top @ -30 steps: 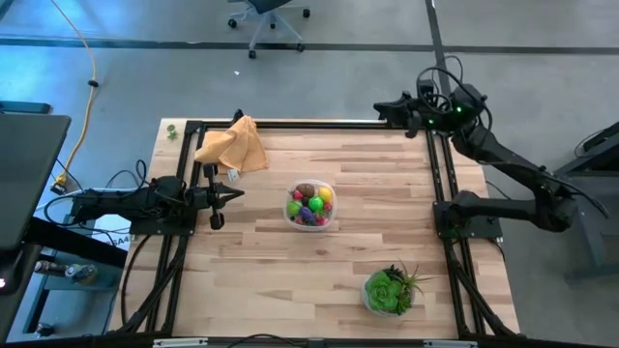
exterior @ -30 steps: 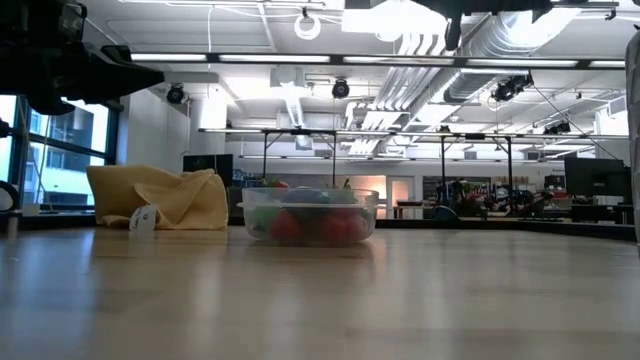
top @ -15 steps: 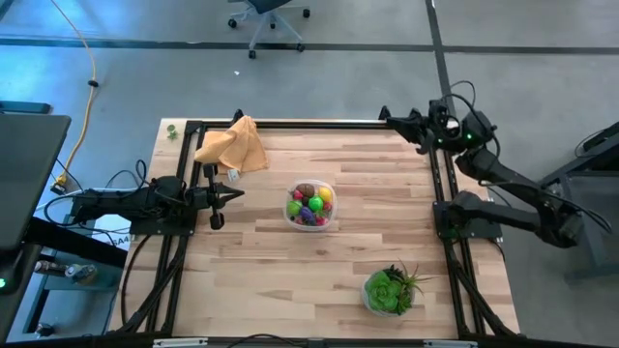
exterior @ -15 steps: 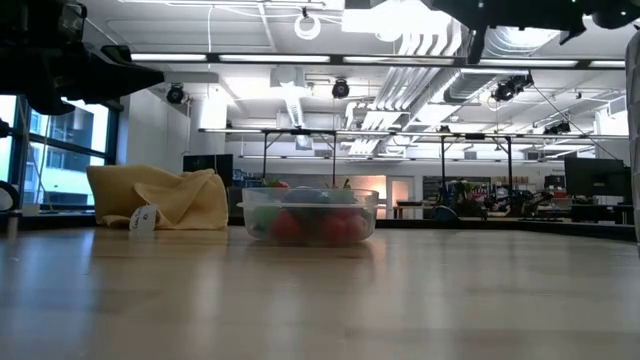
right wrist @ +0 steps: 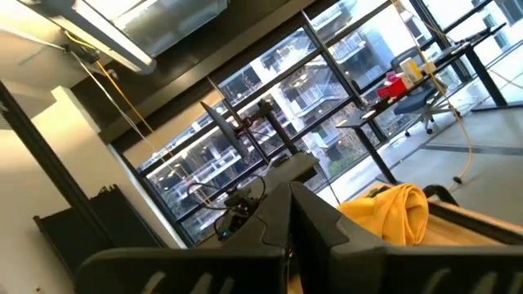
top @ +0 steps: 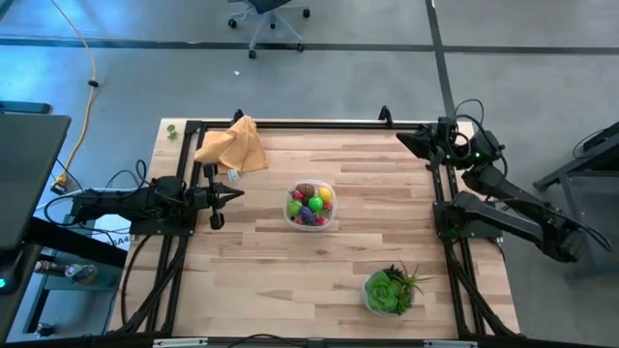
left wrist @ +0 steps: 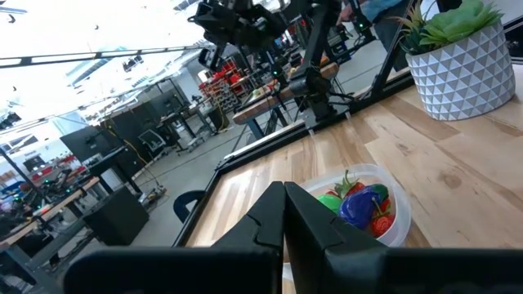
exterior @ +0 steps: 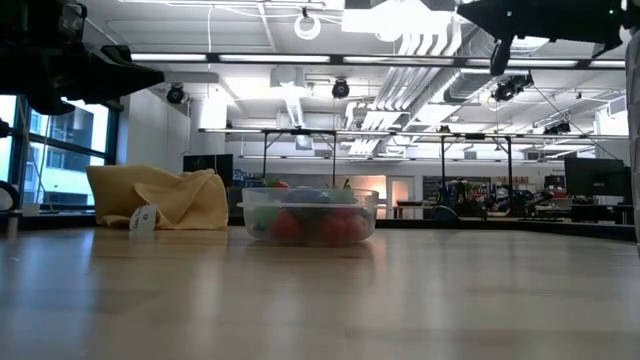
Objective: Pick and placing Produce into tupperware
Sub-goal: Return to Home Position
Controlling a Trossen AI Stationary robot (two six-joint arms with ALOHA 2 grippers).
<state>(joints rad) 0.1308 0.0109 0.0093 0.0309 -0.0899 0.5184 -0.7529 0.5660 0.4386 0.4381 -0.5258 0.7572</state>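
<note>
The clear round tupperware (top: pixel 310 205) stands on its base at the table's middle, filled with small toy produce (top: pixel 309 203): red, green, yellow, brown and purple pieces. It shows too in the low view (exterior: pixel 310 215) and the left wrist view (left wrist: pixel 364 204). My left gripper (top: pixel 239 194) is shut, level above the table's left side, pointing at the tupperware from a hand's width away. My right gripper (top: pixel 401 136) is shut, raised over the far right corner, touching nothing.
An orange-tan cloth (top: pixel 233 145) lies bunched at the far left corner. A leafy green plant in a white pot (top: pixel 390 291) stands near the near right edge. Black frame rails (top: pixel 290 124) run round the table. Bare wood lies between these.
My right arm has drawn back toward the table's right edge, its gripper moving right and toward the near side and staying shut. The left arm, the tupperware and the produce have kept still.
</note>
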